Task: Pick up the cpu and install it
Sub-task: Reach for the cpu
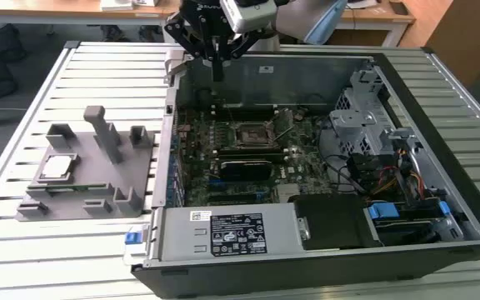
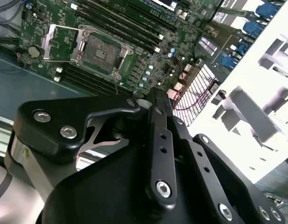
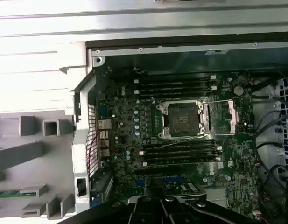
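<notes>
Tool (image 1: 217, 74), fingers together, over open case (image 1: 307, 70), cpu (image 1: 57, 167) well apart on grey fixture (image 1: 98, 187)

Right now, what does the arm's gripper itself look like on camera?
The matte black gripper is built of jointed link bars with silver screw heads and rows of small holes. A silver-grey box sits at its wrist on the pale grey arm.
</notes>
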`<state>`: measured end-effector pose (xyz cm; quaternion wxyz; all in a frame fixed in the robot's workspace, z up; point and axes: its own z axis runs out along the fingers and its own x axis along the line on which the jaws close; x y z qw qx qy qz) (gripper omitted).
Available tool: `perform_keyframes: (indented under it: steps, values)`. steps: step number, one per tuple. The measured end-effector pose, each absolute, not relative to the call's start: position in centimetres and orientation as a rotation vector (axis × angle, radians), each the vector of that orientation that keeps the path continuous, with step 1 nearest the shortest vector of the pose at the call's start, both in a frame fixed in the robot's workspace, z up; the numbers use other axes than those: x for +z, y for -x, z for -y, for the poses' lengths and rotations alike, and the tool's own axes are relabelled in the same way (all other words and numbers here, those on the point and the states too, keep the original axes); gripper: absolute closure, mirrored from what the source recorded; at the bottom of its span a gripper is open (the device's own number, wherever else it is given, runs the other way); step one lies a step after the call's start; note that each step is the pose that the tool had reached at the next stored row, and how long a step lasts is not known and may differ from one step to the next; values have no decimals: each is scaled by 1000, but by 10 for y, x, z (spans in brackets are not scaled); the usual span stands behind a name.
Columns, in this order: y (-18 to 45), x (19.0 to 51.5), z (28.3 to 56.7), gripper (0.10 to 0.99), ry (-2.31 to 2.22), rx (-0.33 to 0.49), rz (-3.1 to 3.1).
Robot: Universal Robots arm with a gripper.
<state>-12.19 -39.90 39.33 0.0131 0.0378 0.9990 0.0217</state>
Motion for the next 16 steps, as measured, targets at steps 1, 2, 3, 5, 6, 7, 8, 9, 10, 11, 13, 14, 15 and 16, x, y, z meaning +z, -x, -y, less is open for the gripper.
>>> perform_keyframes:
  steps: [1, 2, 3, 5, 6, 7, 8, 9, 10, 11, 13, 14, 15, 16]
  values:
    - [122, 393, 399, 980, -118, 68, -3112]
    - [122, 393, 399, 980, -118, 68, -3112]
    - [122, 393, 399, 980, -118, 68, -3112]
    - [122, 393, 399, 980, -118, 68, -3112]
    - [122, 393, 399, 980, -118, 68, -3112]
    - [122, 393, 399, 980, -118, 68, -3112]
    - [122, 393, 399, 980, -118, 67, -3113]
    - [123, 393, 399, 980, -118, 67, -3113]
    - [124, 393, 399, 980, -118, 68, -3112]
    - [124, 393, 399, 980, -118, 68, -3112]
    - [127, 393, 399, 980, -118, 67, -3113]
    - [128, 393, 399, 980, -118, 68, -3113]
    - [129, 393, 399, 980, -118, 68, -3113]
    - [131, 393, 399, 980, -118, 68, -3113]
